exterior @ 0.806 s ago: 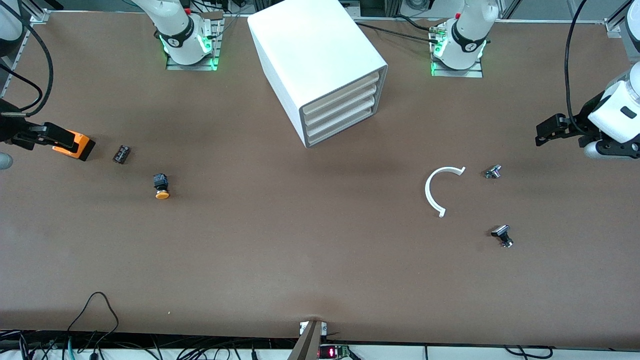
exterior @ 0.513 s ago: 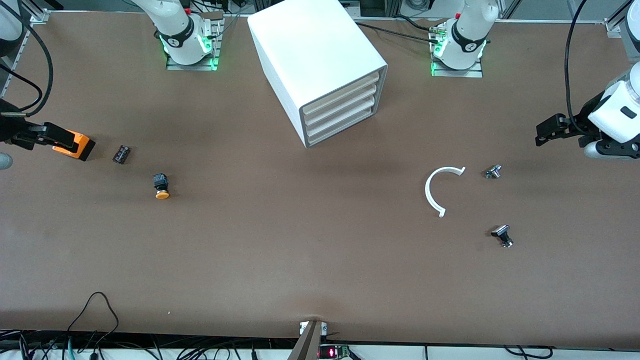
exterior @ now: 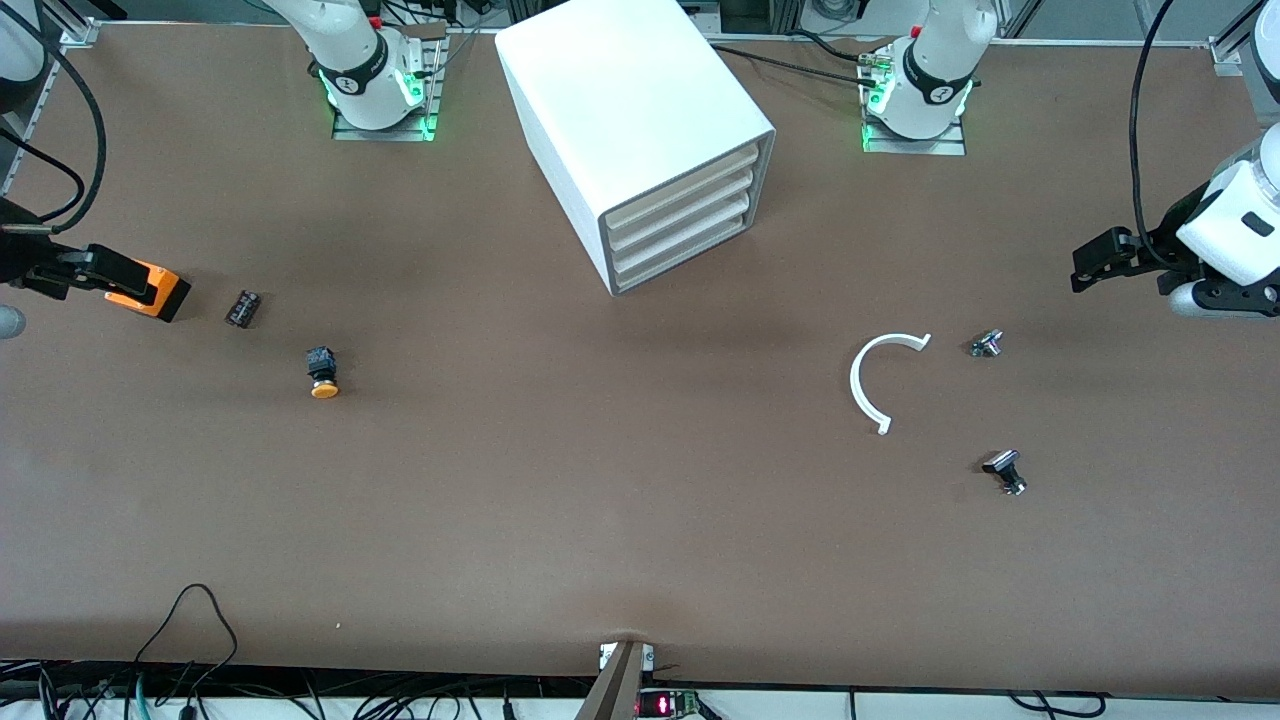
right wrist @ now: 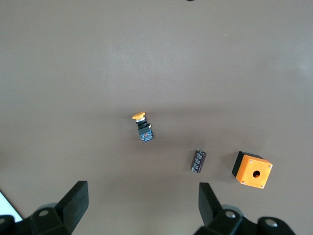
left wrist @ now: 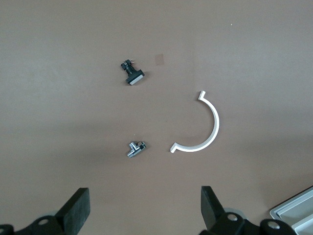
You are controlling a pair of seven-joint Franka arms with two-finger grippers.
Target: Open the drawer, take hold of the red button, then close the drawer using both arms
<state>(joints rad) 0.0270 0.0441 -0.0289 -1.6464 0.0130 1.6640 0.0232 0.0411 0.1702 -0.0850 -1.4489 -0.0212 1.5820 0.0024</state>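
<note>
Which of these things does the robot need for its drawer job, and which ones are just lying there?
Needed: drawer in the white cabinet; left gripper and right gripper, both open. No red button shows.

Just lying there: orange-capped button, orange box, white half-ring.

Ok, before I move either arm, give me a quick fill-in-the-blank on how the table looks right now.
1. All four drawers of the white cabinet are ____.
2. The button lying out on the table has an ____ cap.
3. The left gripper and the right gripper both have their fingers ____.
4. The orange box has a round ____ in its top face.

Missing words: shut; orange-yellow; open; hole
</note>
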